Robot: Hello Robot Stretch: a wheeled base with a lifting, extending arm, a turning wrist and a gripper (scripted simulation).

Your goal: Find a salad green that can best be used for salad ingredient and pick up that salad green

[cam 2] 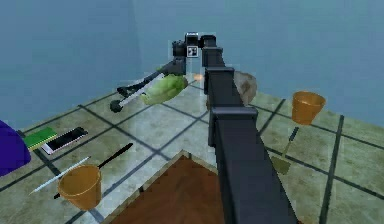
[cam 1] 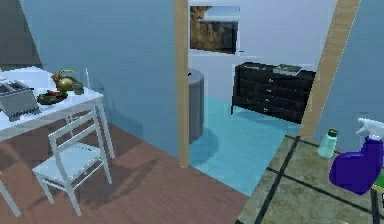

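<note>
In the arm side view a pale green leafy lump, like a salad green [cam 2: 165, 89], sits at the fingers of my gripper [cam 2: 126, 98], over the far part of a tiled counter [cam 2: 150, 130]. The dark arm [cam 2: 235, 140] rises from the bottom edge to it, with the white marked squares [cam 2: 190, 47] at its end. I cannot tell whether the gripper holds the green lump or whether the lump rests on the counter.
On the counter stand two orange cups [cam 2: 80, 185] [cam 2: 307, 105], a knife [cam 2: 95, 165], a spatula [cam 2: 285, 150] and a green-and-white flat thing [cam 2: 55, 140]. The forward view has a white table [cam 1: 60, 108], a chair [cam 1: 75, 155], a black dresser [cam 1: 272, 88], a blue spray bottle [cam 1: 358, 160] and a doorway.
</note>
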